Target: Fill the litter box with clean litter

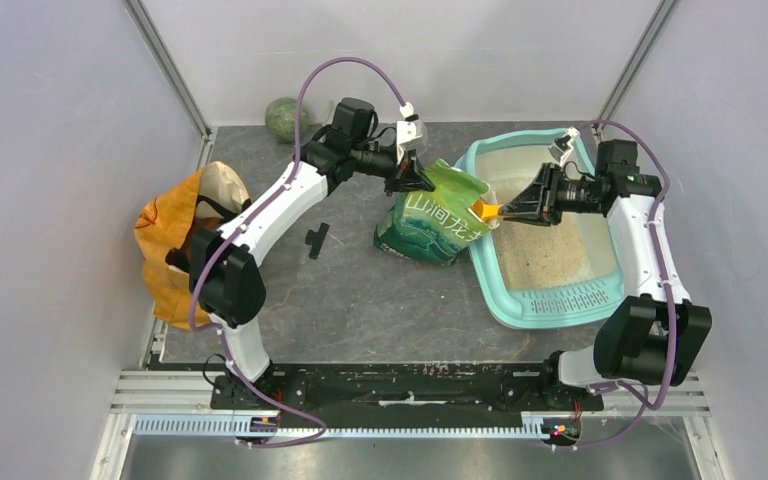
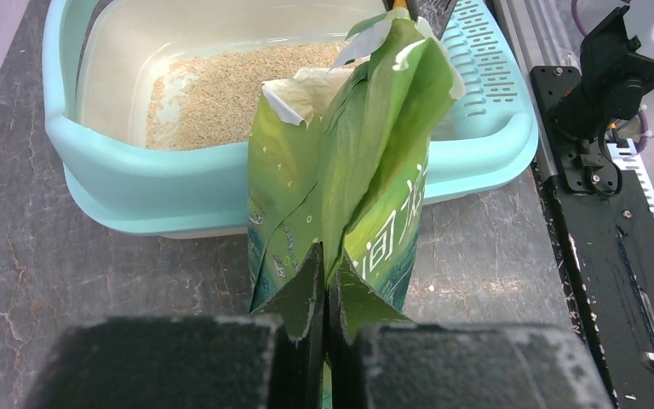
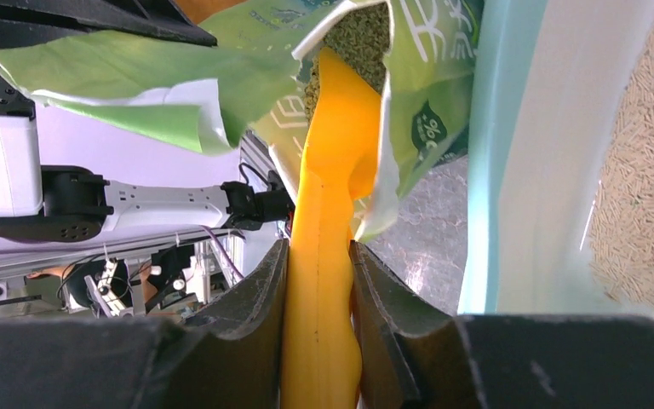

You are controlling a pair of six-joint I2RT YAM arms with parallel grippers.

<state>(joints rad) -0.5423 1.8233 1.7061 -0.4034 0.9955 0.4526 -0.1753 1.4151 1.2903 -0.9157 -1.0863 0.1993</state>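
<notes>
Litter box (image 1: 572, 298): light-teal tray, right of centre in the top view, flat on the desk (image 1: 360, 300), grille end toward the bottom of the frame.

Top view, items:
- Clean litter (image 1: 550, 250): pale granules over part of the tray floor. I judge the fill partial.
- Green pouch (image 1: 430, 225): upright at frame centre, touching the tray's left wall.
- Left hand (image 1: 415, 180): pinched shut on the pouch's top edge.
- Right hand (image 1: 515, 205): reaches across the tray, narrowed onto the handle of the orange scoop (image 1: 485, 210), whose bowl is in the pouch mouth.
- Orange sack (image 1: 165, 250): far left, well apart.
- Small black part (image 1: 316, 240): loose on the desk, left of the pouch.

Left wrist view: the fingers clamp a fold of pouch film at bottom centre. The mouth gapes toward the tray behind it, with litter in the upper left.

Right wrist view: both pads bear flat on the scoop handle at bottom centre. The bowl is in plain view, its tip against the granules at the top of the frame.

Step in hand, as I read it: loading the scoop. I would hold the pouch taut so its mouth does not fold shut, draw the bowl out level, clear the teal rim, and tip only once it is above the tray floor. A tilted handle would spill onto the desk between pouch and tray.
</notes>
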